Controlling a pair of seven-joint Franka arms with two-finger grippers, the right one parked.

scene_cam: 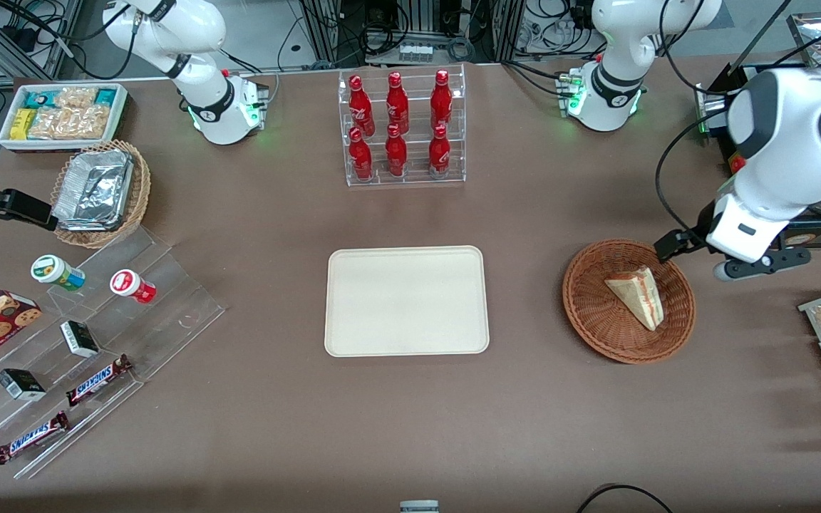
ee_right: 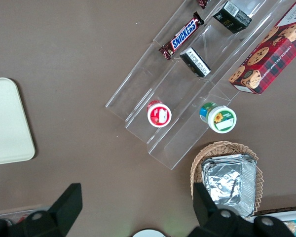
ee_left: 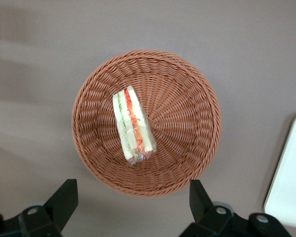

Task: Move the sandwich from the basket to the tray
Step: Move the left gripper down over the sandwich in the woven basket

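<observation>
Looking from the front, the small triangular wedge of pale bread in clear wrap, the sandwich (scene_cam: 638,293), lies inside the round reddish-brown wicker basket (scene_cam: 589,299), toward the working arm's end of the brown worktop (scene_cam: 275,427). The black two-finger gripper (scene_cam: 674,246) hangs over the basket's rim, just beside the sandwich and a little farther from the camera. The flat cream rectangular tray (scene_cam: 406,300) sits bare, well apart toward the parked arm's end.

From the left wrist, the fingers (ee_left: 64,200) stand spread and hold nothing. The sandwich (ee_left: 132,125) lies ahead of them, between their two lines, its long axis running roughly away from the gripper (ee_left: 132,200), within the basket (ee_left: 187,123). A short forward shift and descent looks needed.
</observation>
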